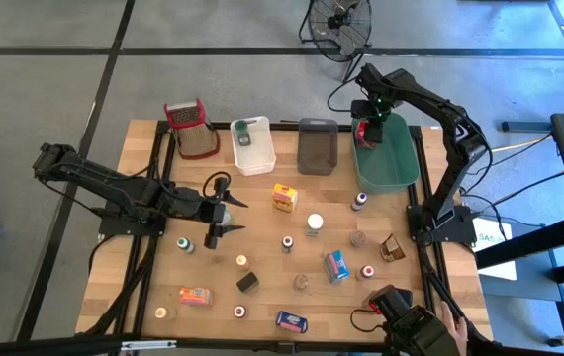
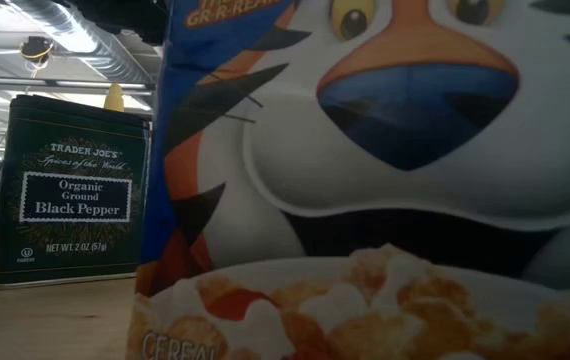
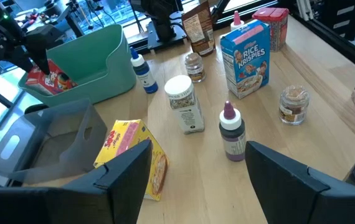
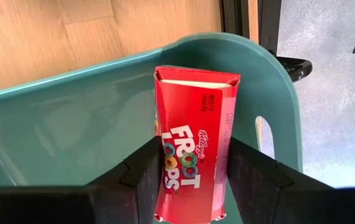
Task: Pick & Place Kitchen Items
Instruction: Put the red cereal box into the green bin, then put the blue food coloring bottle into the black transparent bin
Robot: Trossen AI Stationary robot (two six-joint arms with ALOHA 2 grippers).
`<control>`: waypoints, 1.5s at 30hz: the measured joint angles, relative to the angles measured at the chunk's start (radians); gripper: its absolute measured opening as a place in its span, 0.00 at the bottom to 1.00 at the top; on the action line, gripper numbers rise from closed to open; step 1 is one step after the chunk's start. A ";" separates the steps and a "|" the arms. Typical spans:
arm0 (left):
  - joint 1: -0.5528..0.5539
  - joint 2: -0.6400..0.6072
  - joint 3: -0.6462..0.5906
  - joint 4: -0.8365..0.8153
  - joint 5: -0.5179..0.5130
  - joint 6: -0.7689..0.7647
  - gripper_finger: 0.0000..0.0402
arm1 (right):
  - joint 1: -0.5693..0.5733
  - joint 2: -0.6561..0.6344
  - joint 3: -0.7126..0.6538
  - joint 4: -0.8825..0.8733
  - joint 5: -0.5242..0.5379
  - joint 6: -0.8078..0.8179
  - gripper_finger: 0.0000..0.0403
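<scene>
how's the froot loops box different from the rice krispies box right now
The Froot Loops box is red; the Rice Krispies box is blue. The Froot Loops box is clamped between the right hand's fingers over the green tub; the Rice Krispies box stands upright on the wooden table, untouched. The left hand nearest it is open and holds nothing. Both are small cereal boxes.
</scene>
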 joint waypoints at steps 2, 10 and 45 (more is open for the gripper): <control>0.000 0.000 0.000 0.000 0.000 0.000 0.63 | 0.000 0.000 0.000 0.000 0.000 0.000 0.42; 0.000 0.000 0.000 0.000 0.041 0.010 0.63 | 0.000 0.000 0.000 0.000 0.000 0.000 0.49; 0.000 0.000 0.000 0.025 0.042 0.103 0.63 | 0.132 0.000 0.433 -0.406 0.010 0.123 0.59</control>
